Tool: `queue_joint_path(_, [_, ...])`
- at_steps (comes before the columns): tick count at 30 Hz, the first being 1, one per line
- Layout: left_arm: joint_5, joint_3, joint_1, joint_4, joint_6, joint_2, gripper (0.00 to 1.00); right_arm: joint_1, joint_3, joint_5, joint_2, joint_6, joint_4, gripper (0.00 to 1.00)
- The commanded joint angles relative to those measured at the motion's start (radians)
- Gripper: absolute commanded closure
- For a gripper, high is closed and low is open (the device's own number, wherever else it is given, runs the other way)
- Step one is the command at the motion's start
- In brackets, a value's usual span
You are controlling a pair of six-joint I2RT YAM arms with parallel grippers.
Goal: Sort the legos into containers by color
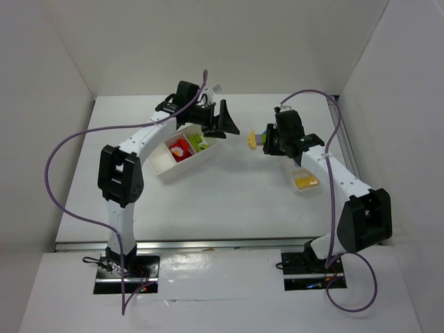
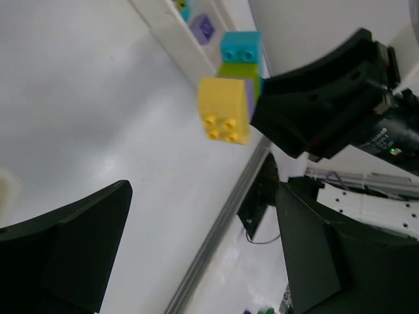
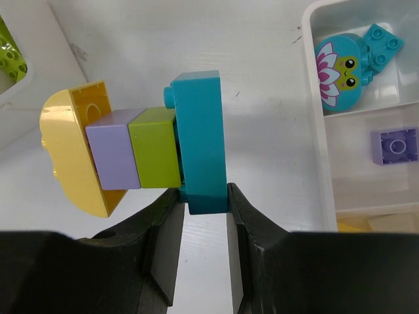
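- Top view: my left pincer [image 1: 223, 123] is standing wide open and empty at upper centre, beside the upper right end of the wide white plastic divided tray [image 1: 161, 165]. My right pincer [image 1: 267, 139] is gripping the stacked yellow, purple, lime and cyan plastic brick column [image 1: 254, 139] in the air right of centre, above the white table [image 1: 236, 194].
- Left wrist view: the column is hanging at upper centre, yellow end nearest, beyond my spread fingers [image 2: 65, 248].
- Right wrist view: I am pinching the cyan end brick [image 3: 203, 137] at centre. The narrow white plastic tray [image 3: 314, 98] at upper right is holding cyan pieces [image 3: 344, 62] and a purple brick [image 3: 395, 145].
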Motion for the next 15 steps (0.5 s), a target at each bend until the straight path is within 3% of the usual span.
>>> queue_joint_path(1, [0.188, -0.028, -0.032, 0.192, -0.072, -0.017, 0.00, 0.004, 0.036, -0.014, -0.038, -0.013, 0.042, 1.00])
queue_joint_path(15, [0.165, 0.055, -0.097, 0.110, -0.032, 0.075, 0.00, 0.013, 0.045, -0.014, -0.047, -0.013, 0.033, 1.00])
